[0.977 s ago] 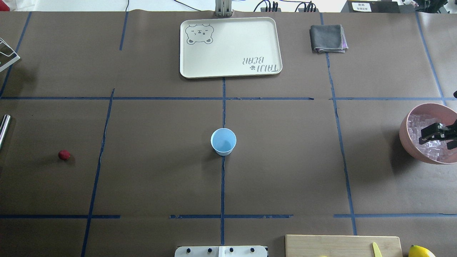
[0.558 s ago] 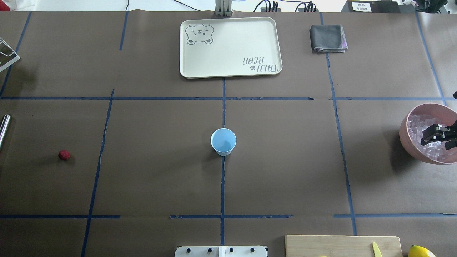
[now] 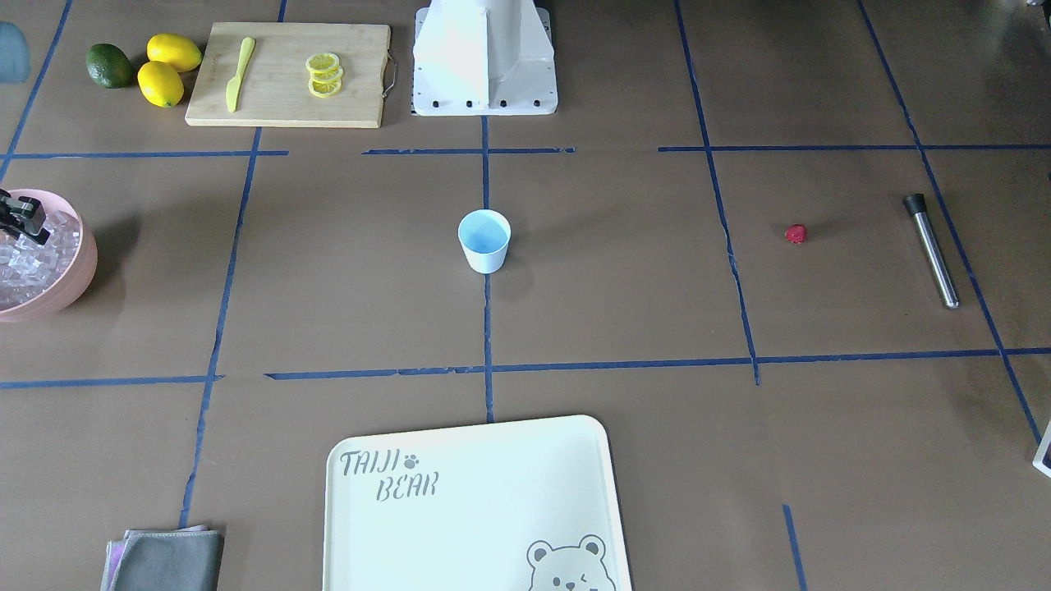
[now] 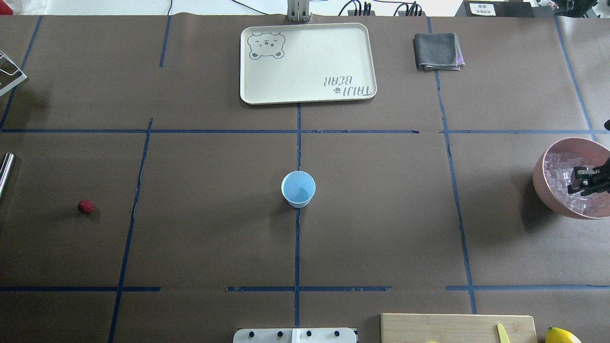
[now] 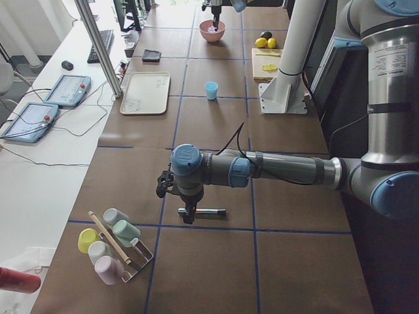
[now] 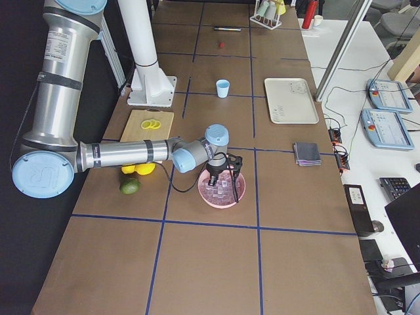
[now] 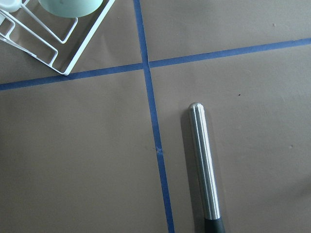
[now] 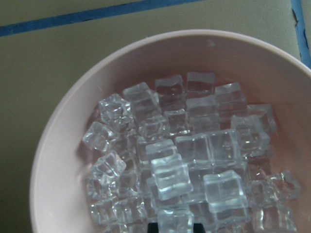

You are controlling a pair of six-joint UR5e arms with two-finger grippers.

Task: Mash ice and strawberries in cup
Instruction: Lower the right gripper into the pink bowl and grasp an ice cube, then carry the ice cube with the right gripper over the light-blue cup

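Observation:
The pale-blue cup stands upright at the table's middle, with nothing showing inside, and also shows in the front view. The red strawberry lies alone on the table far to the left. The ice cubes fill the pink bowl at the right edge. My right gripper is partly closed and low over the ice, and its dark tips flank one cube at the bottom edge of the right wrist view. My left gripper hangs over a steel muddler. I cannot tell whether it is open or shut.
A cream tray and a folded grey cloth lie at the far side. A cutting board holds lemon slices and a yellow knife, with lemons and an avocado beside it. A white rack of cups stands at the far left.
My right gripper has moved a little toward the right edge and sunk lower toward the ice in the pink bowl. Cup and strawberry have not moved.

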